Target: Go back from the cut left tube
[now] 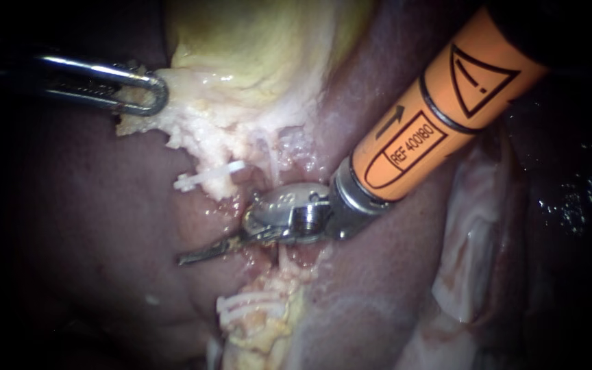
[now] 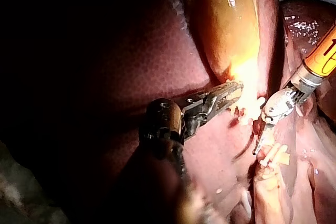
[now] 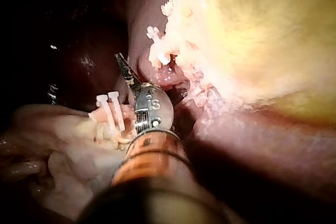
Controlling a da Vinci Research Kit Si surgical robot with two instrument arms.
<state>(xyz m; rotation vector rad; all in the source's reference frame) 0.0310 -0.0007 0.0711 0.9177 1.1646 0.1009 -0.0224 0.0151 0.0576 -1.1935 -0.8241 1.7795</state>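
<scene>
**Q:** Left instrument, status?
**A:** The left instrument (image 1: 140,96) enters at the far left. Its jaws are clamped on pale tissue at the edge of the gallbladder (image 1: 241,48).

**Q:** Cut tube, location?
**A:** The cut tube (image 1: 262,291) is at centre, in two ends that stand apart. The far end carries one white clip (image 1: 208,175). The near end carries further clips (image 1: 241,308).

**Q:** Right instrument, status?
**A:** The right instrument (image 1: 200,253) has an orange shaft and enters from the upper right. Its blades lie together and hold nothing. They point left between the two tube ends, with the tips over the liver (image 1: 70,226).
</scene>
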